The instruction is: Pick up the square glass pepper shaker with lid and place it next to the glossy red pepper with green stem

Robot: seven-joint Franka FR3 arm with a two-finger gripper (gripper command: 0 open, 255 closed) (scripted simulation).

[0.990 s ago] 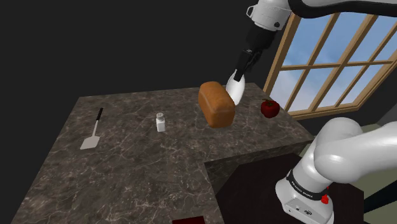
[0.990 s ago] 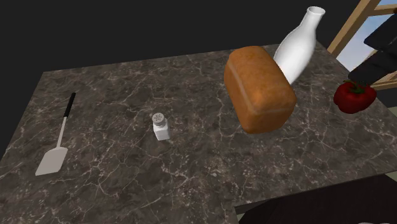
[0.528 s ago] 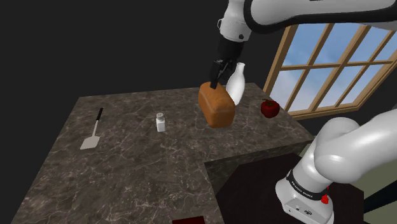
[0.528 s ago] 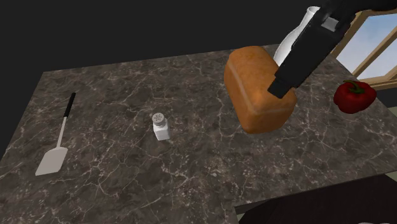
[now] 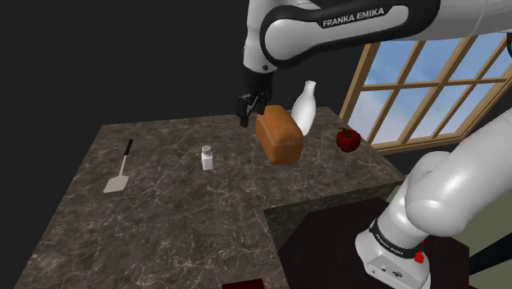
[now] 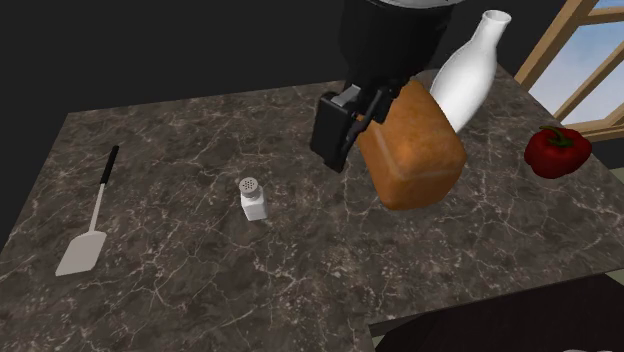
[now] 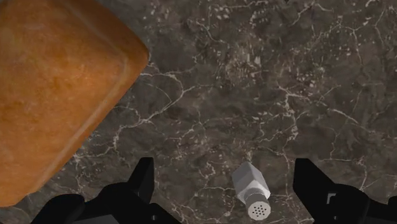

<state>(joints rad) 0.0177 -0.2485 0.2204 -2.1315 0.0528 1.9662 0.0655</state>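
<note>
Hanging above the dark marbled counter [image 5: 180, 217], the black gripper [image 5: 246, 110] is seen close to the end of the brown bread loaf [image 5: 279, 136] that faces the shaker, its fingers spread apart and nothing clasped between them. The small clear pepper shaker [image 5: 208, 158] with a perforated lid is stood upright on the counter, to the shoulder view's left of the loaf and apart from it. In the wrist view the shaker is found below and between the two fingers [image 7: 144, 181], nearer one than the other and touched by neither. The red pepper [image 5: 348, 139] is set on the far side of the loaf, near the window [image 5: 427, 74], well apart from the shaker. A white bottle [image 5: 306, 107] is placed just behind the loaf, and a spatula [image 5: 119, 169] is laid flat toward the counter's opposite end.
</note>
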